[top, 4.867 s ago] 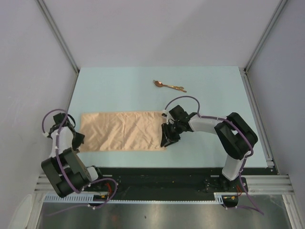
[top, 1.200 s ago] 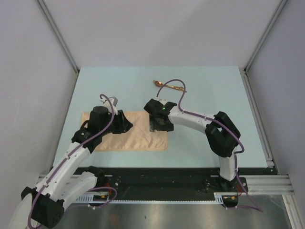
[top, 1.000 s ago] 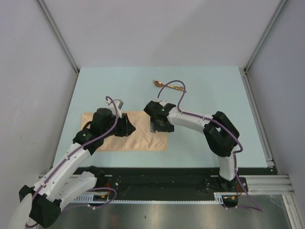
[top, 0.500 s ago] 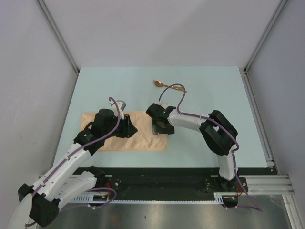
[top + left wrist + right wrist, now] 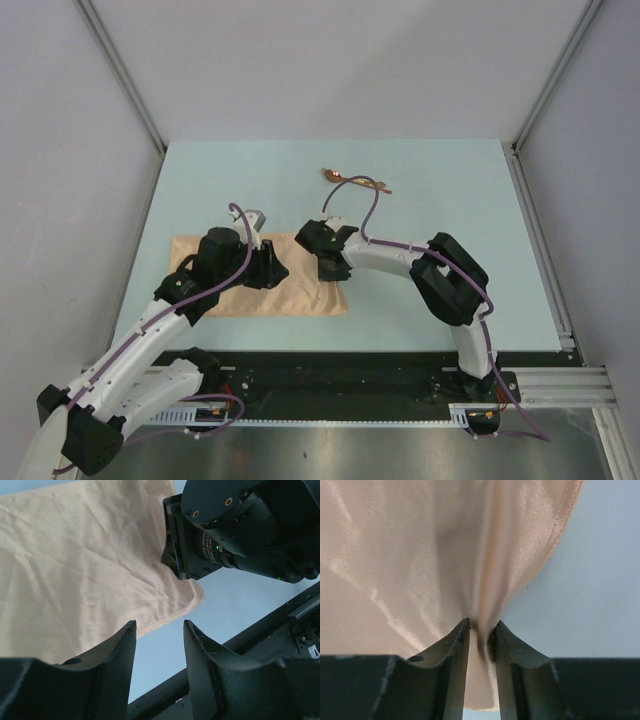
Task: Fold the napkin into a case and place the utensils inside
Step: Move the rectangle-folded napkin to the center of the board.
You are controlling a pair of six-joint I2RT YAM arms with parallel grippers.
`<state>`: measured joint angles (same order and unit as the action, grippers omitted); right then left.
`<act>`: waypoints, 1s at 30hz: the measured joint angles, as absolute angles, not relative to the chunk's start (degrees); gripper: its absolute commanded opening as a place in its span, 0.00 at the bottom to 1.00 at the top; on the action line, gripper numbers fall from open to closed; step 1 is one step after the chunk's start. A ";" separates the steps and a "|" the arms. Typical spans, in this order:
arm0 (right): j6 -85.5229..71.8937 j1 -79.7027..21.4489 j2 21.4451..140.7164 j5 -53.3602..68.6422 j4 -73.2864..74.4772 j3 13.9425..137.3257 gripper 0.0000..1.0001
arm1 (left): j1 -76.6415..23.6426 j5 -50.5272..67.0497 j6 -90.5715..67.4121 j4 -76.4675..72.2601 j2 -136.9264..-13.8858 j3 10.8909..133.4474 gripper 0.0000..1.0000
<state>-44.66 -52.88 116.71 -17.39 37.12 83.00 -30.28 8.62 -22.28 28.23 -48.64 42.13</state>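
Note:
The peach-orange napkin (image 5: 305,295) lies flat on the table, partly hidden under my left arm. My right gripper (image 5: 327,268) is at its right edge, closing on a fold of the napkin (image 5: 445,545); the cloth bunches between the right gripper's tips (image 5: 481,625). My left gripper (image 5: 276,268) hovers over the napkin's middle, open and empty. The copper-gold utensils (image 5: 355,180) lie together at the back of the table, clear of both grippers.
The light blue table (image 5: 450,200) is bordered by grey walls, with metal rails at left and right. A black rail (image 5: 330,365) runs along the near edge. The right gripper's black body (image 5: 240,530) sits close in front of my left gripper.
My left arm has swung in from the far left to over the napkin. My right gripper has shifted toward the back of the table along the napkin's right edge, closing on the cloth.

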 measured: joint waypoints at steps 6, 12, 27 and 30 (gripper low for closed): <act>-45.50 -53.58 116.99 -18.09 36.12 83.37 0.00 | -30.33 8.23 -21.96 28.71 -48.62 42.13 0.48; -43.62 -52.95 114.87 -18.17 33.69 80.40 0.00 | -30.33 8.10 -21.98 28.82 -48.62 42.13 0.49; -31.86 -36.18 95.50 -16.80 31.92 59.96 0.00 | -28.84 10.59 -23.75 27.66 -51.42 42.13 0.49; -29.82 -32.84 91.81 -18.13 33.93 58.06 0.00 | -28.10 10.70 -23.90 27.57 -51.42 42.13 0.50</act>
<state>-29.82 -32.84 91.81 -18.13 33.93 58.06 -28.10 10.70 -23.90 27.57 -51.42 42.13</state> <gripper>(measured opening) 0.018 0.492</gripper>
